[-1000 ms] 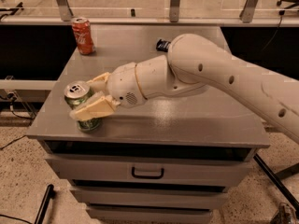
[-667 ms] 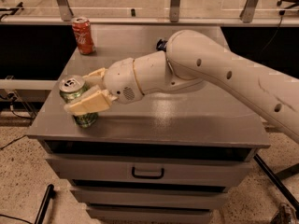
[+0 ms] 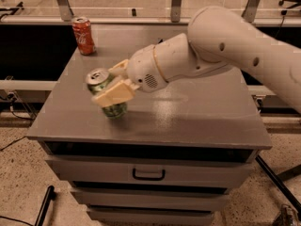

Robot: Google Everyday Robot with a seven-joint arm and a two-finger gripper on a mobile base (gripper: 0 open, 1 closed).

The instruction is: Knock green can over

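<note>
The green can point(image 3: 99, 77) is held just above the grey cabinet top point(image 3: 188, 117), left of the middle, leaning with its silver top to the left. My gripper point(image 3: 104, 84) reaches in from the right at the end of the white arm point(image 3: 221, 46). One cream finger point(image 3: 113, 94) lies across the can's front and the other finger point(image 3: 118, 68) is behind it, so the gripper is closed around the can's body. The can's green base point(image 3: 115, 110) shows below the front finger.
A red cola can point(image 3: 83, 35) stands upright at the cabinet's back left corner. The cabinet has drawers with a dark handle point(image 3: 148, 174) in front. A railing with metal posts point(image 3: 176, 1) runs behind.
The gripper and the green can have moved right, away from the cabinet's left edge. The can now leans further to the left. The red can has not moved.
</note>
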